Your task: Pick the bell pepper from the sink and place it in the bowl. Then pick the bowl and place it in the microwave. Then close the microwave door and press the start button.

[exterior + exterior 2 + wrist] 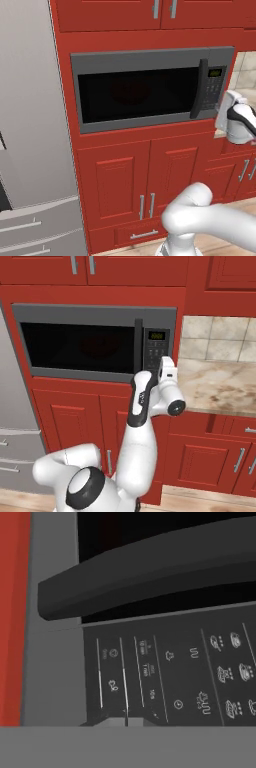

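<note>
now the claw (126,721), pressed together, meets the microwave (150,57) control panel (165,672).

The arm (142,406) reaches up to the closed microwave (95,343) control panel (156,351).

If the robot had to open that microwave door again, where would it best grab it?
Probably the dark vertical handle on the microwave door, just left of the control panel. It is a long upright bar standing proud of the glass, so the shut gripper would need to open, come straight from the front and close across the bar's width.
</note>
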### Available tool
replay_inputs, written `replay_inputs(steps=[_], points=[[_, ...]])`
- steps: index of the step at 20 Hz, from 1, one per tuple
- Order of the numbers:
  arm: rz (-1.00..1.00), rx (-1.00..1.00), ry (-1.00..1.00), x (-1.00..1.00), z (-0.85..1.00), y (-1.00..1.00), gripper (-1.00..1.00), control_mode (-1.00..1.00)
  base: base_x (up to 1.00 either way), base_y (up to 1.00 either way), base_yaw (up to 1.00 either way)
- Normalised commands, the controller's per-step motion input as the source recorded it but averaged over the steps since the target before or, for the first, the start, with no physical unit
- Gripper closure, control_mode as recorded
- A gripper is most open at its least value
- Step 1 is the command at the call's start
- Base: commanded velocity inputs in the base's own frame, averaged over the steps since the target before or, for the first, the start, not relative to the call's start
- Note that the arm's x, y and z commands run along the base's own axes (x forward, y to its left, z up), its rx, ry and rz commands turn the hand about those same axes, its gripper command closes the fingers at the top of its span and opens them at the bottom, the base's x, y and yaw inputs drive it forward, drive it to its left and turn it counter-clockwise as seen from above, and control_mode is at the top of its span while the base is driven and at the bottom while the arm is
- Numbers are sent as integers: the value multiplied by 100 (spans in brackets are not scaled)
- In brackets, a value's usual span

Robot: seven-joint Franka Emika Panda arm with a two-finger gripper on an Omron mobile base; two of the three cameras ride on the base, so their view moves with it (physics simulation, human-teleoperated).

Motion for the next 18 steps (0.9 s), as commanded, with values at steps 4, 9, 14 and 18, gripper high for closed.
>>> replay_inputs(steps=[4, 9, 14, 18], points=[[-2, 3, 0, 39, -3, -4, 100, -100, 0, 0, 0], [0, 2, 0, 23, -14, -7, 100, -100, 0, 0, 0], [0, 5, 0, 7, -21, -27, 100, -100, 0, 0, 0], [0, 1, 0, 26, -11, -4, 100, -100, 0, 0, 0]])
